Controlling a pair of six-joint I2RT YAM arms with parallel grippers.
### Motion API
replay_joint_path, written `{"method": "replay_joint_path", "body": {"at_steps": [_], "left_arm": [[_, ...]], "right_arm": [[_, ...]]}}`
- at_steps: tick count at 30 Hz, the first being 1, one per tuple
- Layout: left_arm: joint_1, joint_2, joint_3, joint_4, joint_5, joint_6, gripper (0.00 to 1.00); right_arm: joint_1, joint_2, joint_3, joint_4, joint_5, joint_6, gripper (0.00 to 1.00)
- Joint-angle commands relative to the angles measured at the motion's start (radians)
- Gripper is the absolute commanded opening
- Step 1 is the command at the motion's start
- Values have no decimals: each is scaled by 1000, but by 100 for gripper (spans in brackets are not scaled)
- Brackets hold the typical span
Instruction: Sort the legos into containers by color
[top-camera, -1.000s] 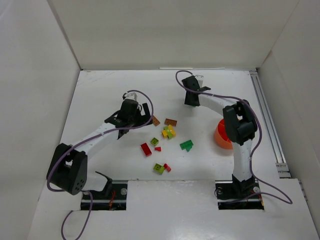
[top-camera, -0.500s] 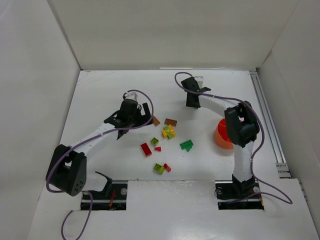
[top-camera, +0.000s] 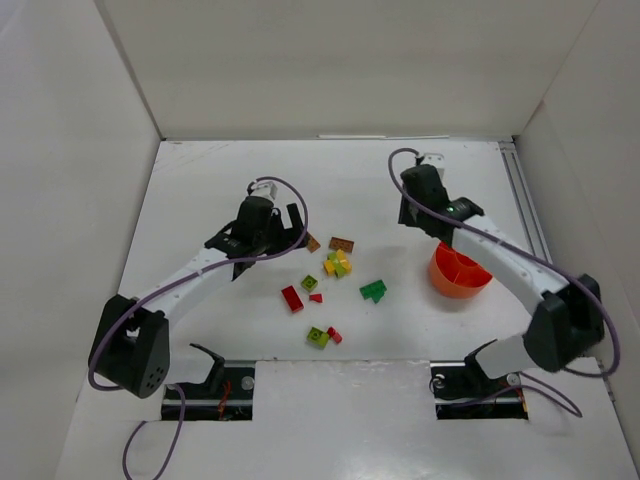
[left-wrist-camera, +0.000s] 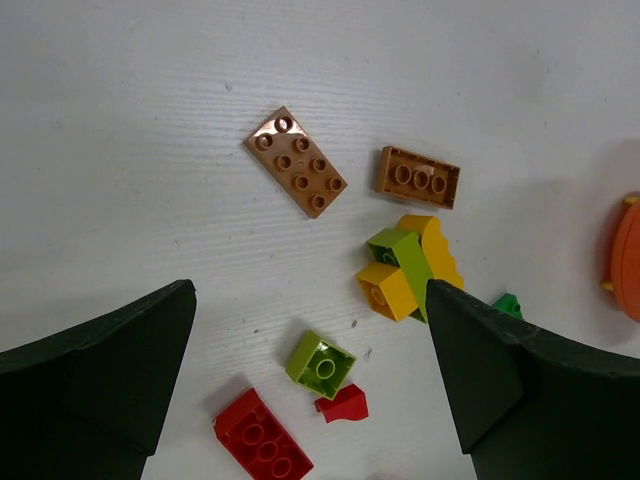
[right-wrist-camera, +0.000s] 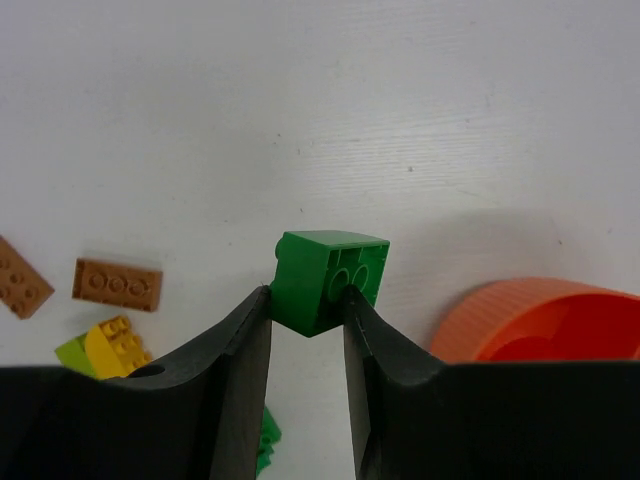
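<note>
- Nearest the arm bases, a lime green brick (top-camera: 318, 337) lies on the counter (top-camera: 200, 180) just beside a small red piece (top-camera: 334, 335).
- Further in lie a long red brick (top-camera: 292, 298), a tiny red bit (top-camera: 316, 297) and a second lime brick (top-camera: 309, 282), with dark green bricks (top-camera: 374, 291) to their right.
- The orange bowl (top-camera: 448, 288) stands right of the pile, its dividers showing.
- A yellow-and-lime cluster (top-camera: 338, 264) lies near two brown bricks (top-camera: 342, 244).
- The left gripper (left-wrist-camera: 308, 290) hangs over these bricks, jaws spread wide.
- Farthest off, the right gripper (right-wrist-camera: 306, 300) has its jaws pinching a held green brick (right-wrist-camera: 330, 270), raised over bare counter beside the bowl's rim.
</note>
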Motion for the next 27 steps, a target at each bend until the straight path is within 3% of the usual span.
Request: {"method": "replay_joint_path", "body": {"at_steps": [1, 5, 9, 22, 27], "left_arm": [[4, -41, 20, 56, 32, 30, 98], [4, -30, 11, 79, 60, 51, 100], [4, -11, 2, 88, 84, 51, 100], [4, 9, 2, 88, 94, 51, 100], [4, 20, 2, 88, 84, 51, 100]], "right_arm": [[-60, -163, -109, -35, -80, -10, 0], [-110, -364, -209, -89, -122, -10, 0], [-149, -450, -263, -98, -171, -31, 0], [-279, -403, -277, -3, -237, -123, 1], [-318, -391, -298, 8, -226, -123, 8]]}}
